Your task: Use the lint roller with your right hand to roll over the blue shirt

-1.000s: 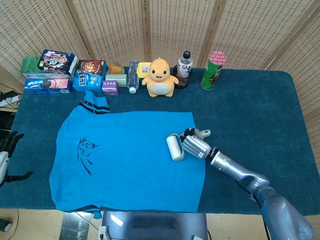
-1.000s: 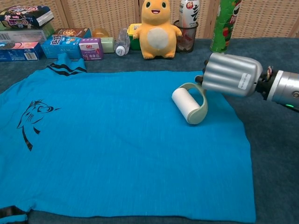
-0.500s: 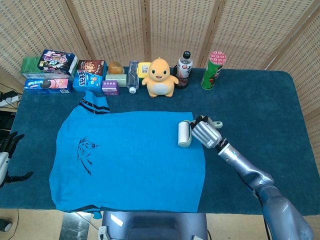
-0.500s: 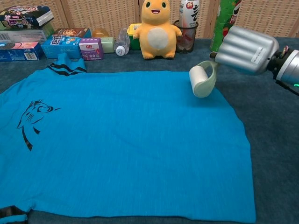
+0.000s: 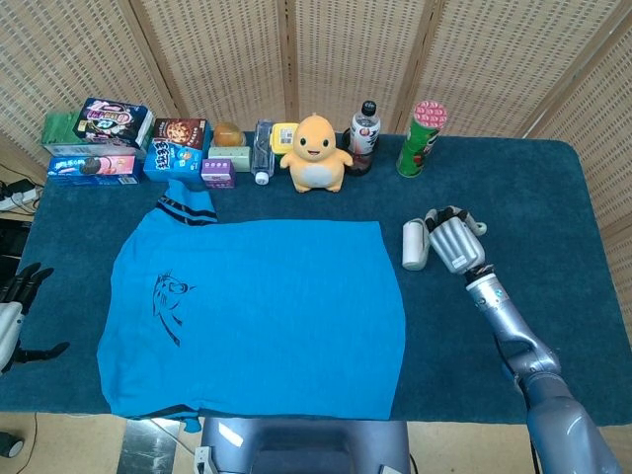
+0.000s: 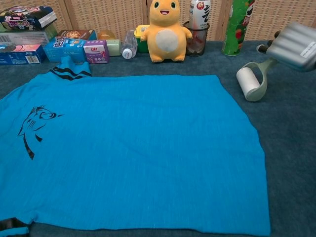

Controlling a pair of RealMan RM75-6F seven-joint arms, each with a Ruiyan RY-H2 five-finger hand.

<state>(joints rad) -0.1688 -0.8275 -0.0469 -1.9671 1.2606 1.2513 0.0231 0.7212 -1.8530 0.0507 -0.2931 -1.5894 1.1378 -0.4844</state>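
Observation:
The blue shirt (image 5: 257, 311) (image 6: 128, 148) lies flat on the dark blue table, with a black print near its left side. My right hand (image 5: 454, 242) (image 6: 296, 39) grips the handle of the lint roller (image 5: 414, 245) (image 6: 249, 82). The white roll is past the shirt's right edge, over the bare table cloth, apart from the shirt. My left hand (image 5: 18, 301) hangs off the table's left edge with its fingers spread and nothing in it.
Along the back edge stand snack boxes (image 5: 109, 138), a small bottle (image 5: 263, 151), a yellow plush toy (image 5: 316, 153) (image 6: 167, 30), a drink bottle (image 5: 363, 133) and a green can (image 5: 420, 138) (image 6: 236, 27). Bare table cloth (image 5: 533, 207) lies to the right of the shirt.
My right hand has carried the lint roller to the right and back, off the shirt's right edge onto the bare table. The left hand has barely moved.

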